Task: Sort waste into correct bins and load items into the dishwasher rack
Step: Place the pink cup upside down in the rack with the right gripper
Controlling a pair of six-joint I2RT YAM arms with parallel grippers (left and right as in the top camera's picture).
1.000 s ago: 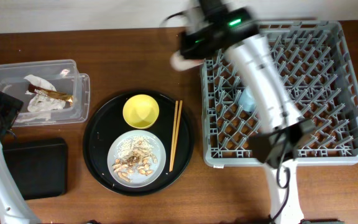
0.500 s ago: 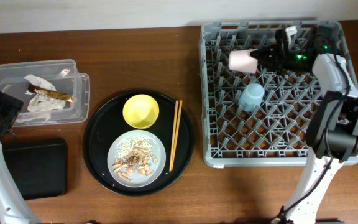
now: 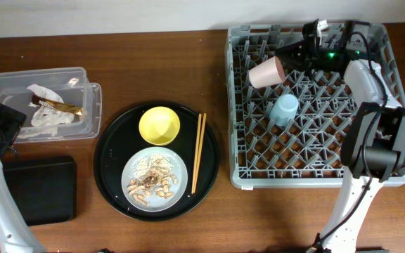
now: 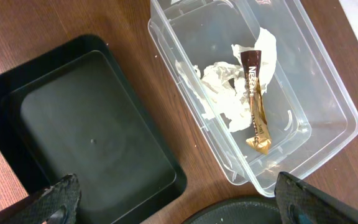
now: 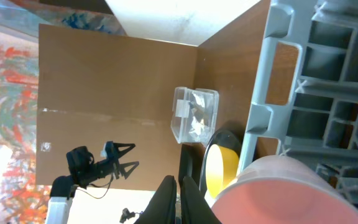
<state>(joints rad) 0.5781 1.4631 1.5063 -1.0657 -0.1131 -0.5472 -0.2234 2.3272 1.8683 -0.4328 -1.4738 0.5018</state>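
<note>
Outstretched right arm (image 3: 365,76), right fingers (image 5: 165,202) just beside the pink cup (image 3: 266,72); left fingers (image 4: 59,198) spread wide apart.

- My black right gripper (image 3: 285,60) meets the small pink cup (image 3: 266,72).
- The small light-blue cup (image 3: 285,108) is pale against the grey dishwasher rack (image 3: 308,176).
- Yellow bowl (image 3: 159,125) and pale grey plate (image 3: 181,171), both on the round black tray (image 3: 111,160).
- Brown snack wrapper (image 4: 257,106) with white lettering.
- Flat black tray (image 4: 86,137) on the brown wood-grain table (image 3: 153,56).

R pincer (image 3: 285,60) beside pink cup (image 3: 266,72)
</note>
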